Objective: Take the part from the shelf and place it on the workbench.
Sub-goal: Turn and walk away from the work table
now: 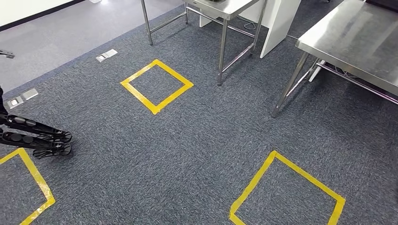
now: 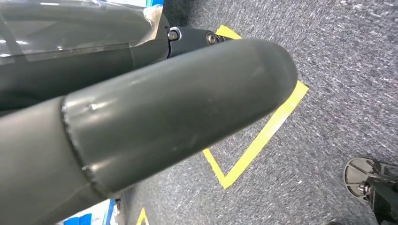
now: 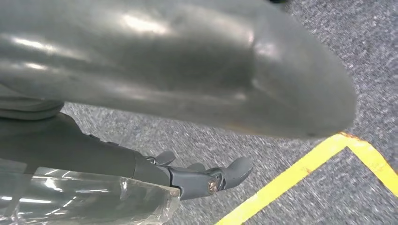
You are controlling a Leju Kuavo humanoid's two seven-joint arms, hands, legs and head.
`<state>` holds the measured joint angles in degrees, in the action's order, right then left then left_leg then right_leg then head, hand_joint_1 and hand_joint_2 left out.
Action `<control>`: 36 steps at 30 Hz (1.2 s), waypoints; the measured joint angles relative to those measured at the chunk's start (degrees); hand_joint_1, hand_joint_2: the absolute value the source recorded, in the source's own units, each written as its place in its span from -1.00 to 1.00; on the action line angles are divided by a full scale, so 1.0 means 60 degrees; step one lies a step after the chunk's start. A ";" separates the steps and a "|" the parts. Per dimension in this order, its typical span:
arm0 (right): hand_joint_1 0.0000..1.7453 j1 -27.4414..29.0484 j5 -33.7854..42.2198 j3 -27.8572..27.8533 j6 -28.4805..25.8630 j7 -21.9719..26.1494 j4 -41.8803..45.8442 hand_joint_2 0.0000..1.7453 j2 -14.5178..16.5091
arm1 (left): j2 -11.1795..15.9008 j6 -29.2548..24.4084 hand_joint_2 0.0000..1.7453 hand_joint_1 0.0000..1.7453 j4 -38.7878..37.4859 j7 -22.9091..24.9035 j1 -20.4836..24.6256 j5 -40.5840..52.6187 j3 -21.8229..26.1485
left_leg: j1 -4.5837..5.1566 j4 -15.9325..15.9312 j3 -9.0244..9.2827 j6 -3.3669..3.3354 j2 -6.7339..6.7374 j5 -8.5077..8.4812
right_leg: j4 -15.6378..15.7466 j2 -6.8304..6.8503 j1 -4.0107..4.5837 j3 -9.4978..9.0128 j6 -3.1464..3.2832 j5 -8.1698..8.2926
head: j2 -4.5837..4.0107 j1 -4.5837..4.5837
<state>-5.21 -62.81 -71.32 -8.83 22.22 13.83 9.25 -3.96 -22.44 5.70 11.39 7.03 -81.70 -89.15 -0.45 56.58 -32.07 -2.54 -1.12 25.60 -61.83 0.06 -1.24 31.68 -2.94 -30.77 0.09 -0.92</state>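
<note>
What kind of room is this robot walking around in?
Probably a workshop or test lab: steel workbenches stand on grey carpet, and yellow tape squares mark spots on the floor.

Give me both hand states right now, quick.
Left hand: open, fingers stretched out, holding nothing.
Right hand: open, fingers straight, holding nothing.

Grey speckled carpet throughout. Three yellow tape squares marked on it. Steel bench at right, smaller steel table behind, white panel between. Floor sockets at left. Paler floor strip beyond carpet.
</note>
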 joint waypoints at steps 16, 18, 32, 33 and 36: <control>-1.00 -0.0003 0.0126 -0.0007 0.0018 0.0034 -0.0003 -1.00 -0.0005 | 0.0038 0.0009 -1.00 -1.00 0.0000 0.0108 -0.0019 0.0249 0.0000 | -0.0021 0.0775 -0.0275 0.0188 0.0235 0.0333 | 0.0839 0.0153 0.0136 -0.0377 0.0524 0.0390 | -0.0001 -0.0064; -1.00 -0.0005 0.0140 -0.0007 0.0028 0.0049 -0.0003 -1.00 -0.0006 | 0.0053 0.0011 -1.00 -1.00 0.0000 0.0128 -0.0002 0.0271 0.0000 | 0.0054 0.0213 -0.0015 0.0132 0.0313 0.0225 | 0.0834 0.0180 0.0180 -0.0359 0.0482 0.0373 | -0.0001 -0.0059; -1.00 0.0055 0.0306 -0.0033 0.0010 0.0188 -0.0003 -1.00 -0.0029 | 0.0078 0.0087 -1.00 -1.00 0.0000 0.0168 -0.0014 0.0596 0.0000 | 0.0079 0.0033 0.0031 0.0009 0.0006 0.0067 | 0.0657 0.0001 0.0018 -0.0261 0.0078 0.0253 | -0.0001 -0.0002; -1.00 0.0054 0.0322 -0.0041 0.0009 0.0199 -0.0003 -1.00 -0.0030 | 0.0082 0.0088 -1.00 -1.00 0.0000 0.0168 -0.0014 0.0620 0.0000 | 0.0091 0.0051 0.0027 0.0063 -0.0006 0.0085 | 0.0856 -0.0014 0.0032 -0.0329 0.0138 0.0317 | -0.0001 -0.0003; -1.00 0.0053 0.0355 -0.0059 0.0003 0.0212 -0.0003 -1.00 -0.0018 | 0.0091 0.0098 -1.00 -1.00 0.0000 0.0177 -0.0018 0.0670 0.0000 | 0.0035 0.0091 0.0009 0.0211 -0.0007 0.0124 | 0.0887 0.0003 0.0034 -0.0360 0.0349 0.0374 | -0.0001 -0.0012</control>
<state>-4.89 -60.68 -71.67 -8.81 23.50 13.81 9.14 -3.41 -21.85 5.70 12.45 6.92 -77.68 -89.15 -0.24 57.12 -32.02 -1.27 -1.17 26.35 -56.52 0.08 -1.03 29.52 -0.84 -28.53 0.09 -0.99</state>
